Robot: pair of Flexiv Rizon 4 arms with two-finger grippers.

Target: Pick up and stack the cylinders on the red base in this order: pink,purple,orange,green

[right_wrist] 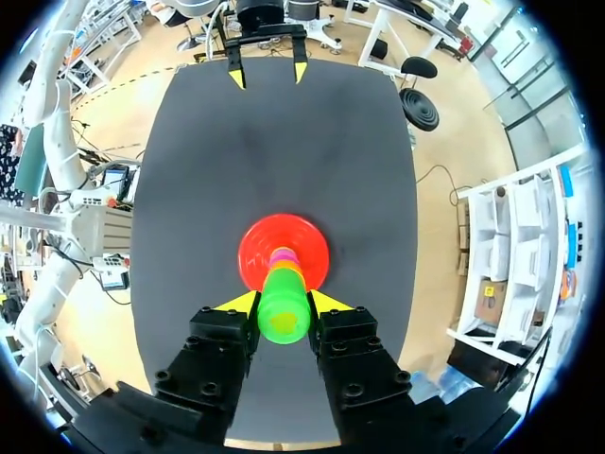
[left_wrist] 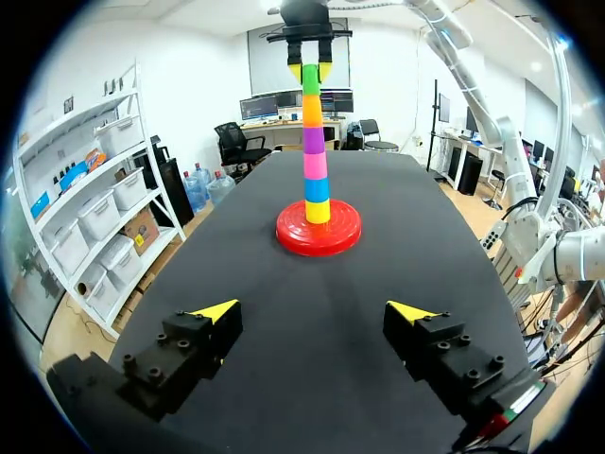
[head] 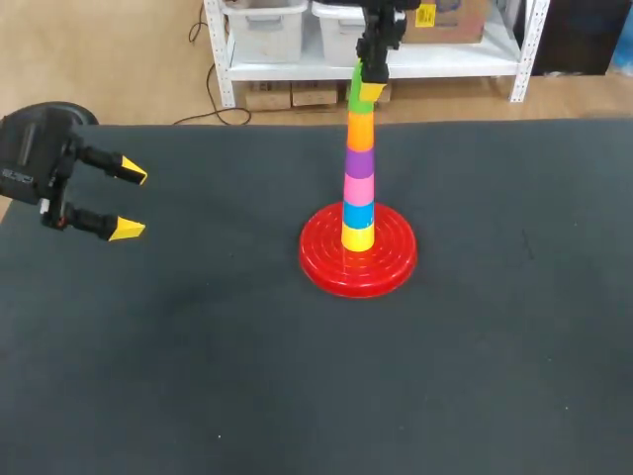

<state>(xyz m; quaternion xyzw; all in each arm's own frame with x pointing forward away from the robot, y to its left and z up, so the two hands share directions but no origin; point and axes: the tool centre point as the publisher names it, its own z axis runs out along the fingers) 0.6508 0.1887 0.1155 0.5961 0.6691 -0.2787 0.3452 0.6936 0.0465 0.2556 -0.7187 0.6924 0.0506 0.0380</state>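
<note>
A red base sits mid-table and carries a tower of yellow, blue, pink, purple and orange cylinders. The green cylinder is at the very top, right over the orange one. My right gripper comes down from above and is shut on it. In the right wrist view the green cylinder fills the gap between both fingers, above the base. My left gripper hangs open and empty near the table's left edge, facing the tower.
Dark bare tabletop surrounds the base on every side. No other loose objects lie on it.
</note>
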